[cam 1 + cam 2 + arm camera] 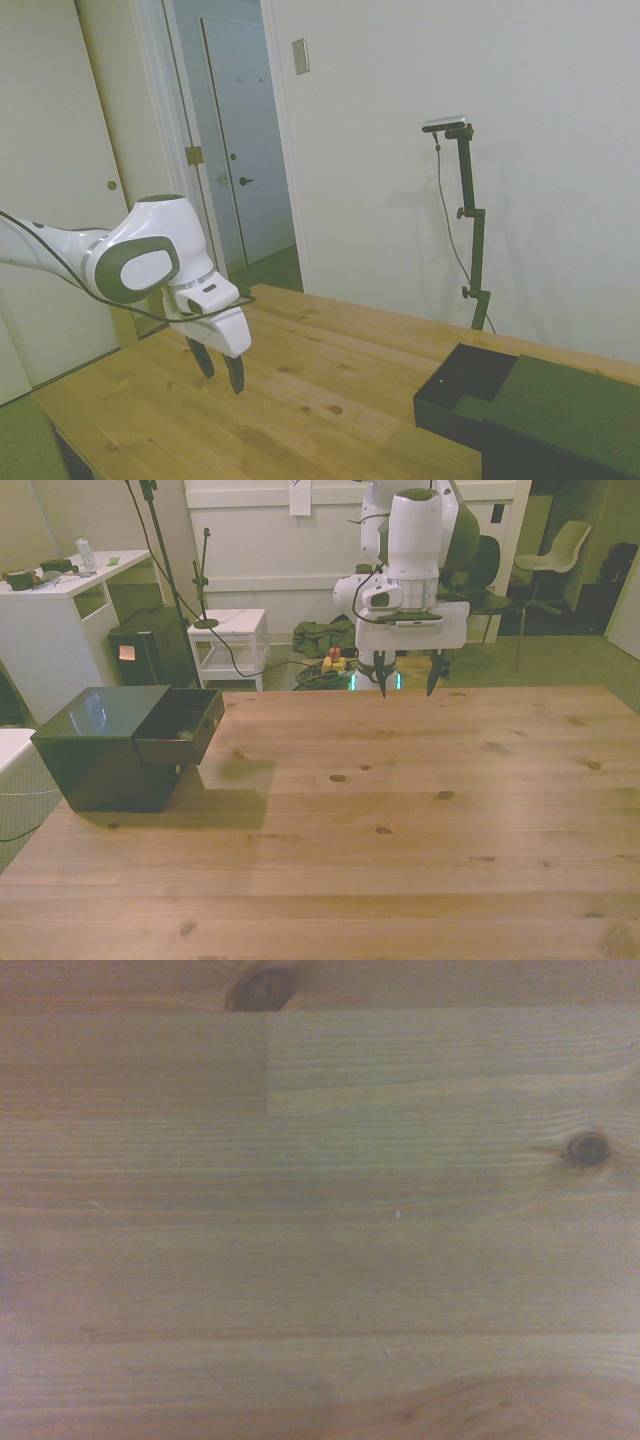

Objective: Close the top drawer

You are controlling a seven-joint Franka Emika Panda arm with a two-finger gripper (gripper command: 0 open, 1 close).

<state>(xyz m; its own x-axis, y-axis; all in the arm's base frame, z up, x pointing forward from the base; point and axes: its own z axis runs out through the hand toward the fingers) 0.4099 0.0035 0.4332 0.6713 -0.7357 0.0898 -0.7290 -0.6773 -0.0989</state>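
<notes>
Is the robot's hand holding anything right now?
No. The tool is open and empty, up above the table, far from the top drawer.

Pale wooden table point(420, 820) is showing knotted, planked grain under a smooth, low-sheen finish; up close, the wrist view is revealing fine streaks and dark knots. The cabinet point(95, 750) is gleaming, its dark top mirroring the room. The top drawer point(180, 730) is looking matt black. The arm's white shell point(150, 250) is shining like smooth plastic.
</notes>
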